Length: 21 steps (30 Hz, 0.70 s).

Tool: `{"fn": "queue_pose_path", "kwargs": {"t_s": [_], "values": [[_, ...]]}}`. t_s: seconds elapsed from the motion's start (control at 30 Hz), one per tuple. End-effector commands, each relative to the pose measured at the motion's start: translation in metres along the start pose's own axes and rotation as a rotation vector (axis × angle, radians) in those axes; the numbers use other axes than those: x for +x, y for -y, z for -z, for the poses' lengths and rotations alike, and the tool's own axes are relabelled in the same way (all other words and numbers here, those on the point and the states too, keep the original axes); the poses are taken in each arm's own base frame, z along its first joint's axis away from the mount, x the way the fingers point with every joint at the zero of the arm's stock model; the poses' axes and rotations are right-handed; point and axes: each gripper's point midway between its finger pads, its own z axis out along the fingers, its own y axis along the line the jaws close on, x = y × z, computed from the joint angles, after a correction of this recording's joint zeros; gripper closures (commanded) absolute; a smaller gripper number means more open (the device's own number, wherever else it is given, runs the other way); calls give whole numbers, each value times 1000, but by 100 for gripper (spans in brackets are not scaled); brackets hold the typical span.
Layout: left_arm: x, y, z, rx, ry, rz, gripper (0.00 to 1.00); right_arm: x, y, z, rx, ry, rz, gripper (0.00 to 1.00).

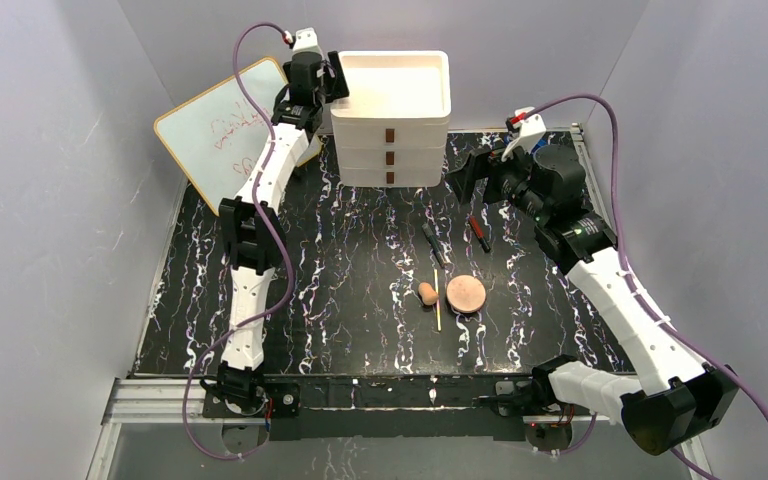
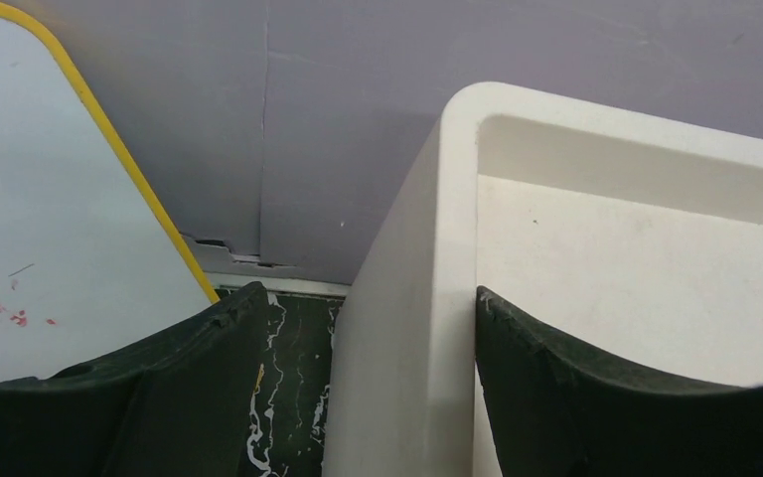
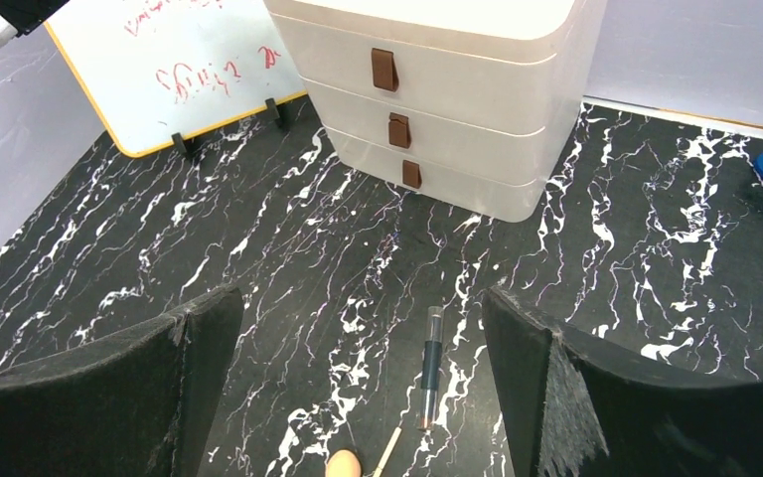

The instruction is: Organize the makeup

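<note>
Jaws spread, left and right; dark pencil point(image 3: 431, 366) lengthwise toward drawer box point(image 3: 477, 109), pinkish tip away.

Near the middle of the black marbled desk point(image 1: 340, 300) a round pinkish-tan disc point(image 1: 466, 293) lies flat. At its 9 o'clock a thin yellow stick point(image 1: 437, 298) lies just beside it, running from 12 to 6. Just past the stick, also at 9 o'clock, a tan egg-shaped sponge point(image 1: 427, 293) rests on its side. At the disc's 11 o'clock lies a dark pencil point(image 1: 434, 243), slanted from 11 to 5, with a grey end and a pinkish tip. The second dark pencil point(image 1: 478, 232), reddish in part, lies at 12 o'clock, about parallel to the first.
</note>
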Motion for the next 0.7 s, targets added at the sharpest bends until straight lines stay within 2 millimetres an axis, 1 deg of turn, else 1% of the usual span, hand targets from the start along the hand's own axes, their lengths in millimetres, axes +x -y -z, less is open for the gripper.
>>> {"fn": "queue_pose_path", "kwargs": {"t_s": [0.0,0.07,0.17,0.27,0.3,0.37,0.47,0.53,0.57,0.63,0.67], "values": [[4,5,4,75,-48,13,27,-1,-4,-3,-22,11,-12,2],[1,10,7,105,-46,16,25,1,-4,-7,-27,3,-18,2],[-8,18,12,147,-32,13,25,5,-4,-11,-30,-7,-25,2],[-14,22,15,168,-28,-6,34,8,-4,-15,-35,-14,-33,2],[-15,21,15,162,-30,-16,39,9,-4,-16,-38,-16,-34,2],[-13,16,16,143,-35,-39,55,10,-4,-18,-39,-21,-37,2],[-10,14,18,137,-45,-59,84,13,-5,-20,-45,-27,-45,2],[-8,14,18,145,-52,-64,98,16,-4,-22,-45,-31,-47,2],[-8,16,19,152,-54,-65,100,18,-4,-22,-45,-36,-48,2],[-7,16,21,160,-65,-68,100,22,-2,-24,-42,-43,-49,2],[-9,18,25,169,-66,-67,100,24,-2,-24,-43,-45,-49,3]]}}
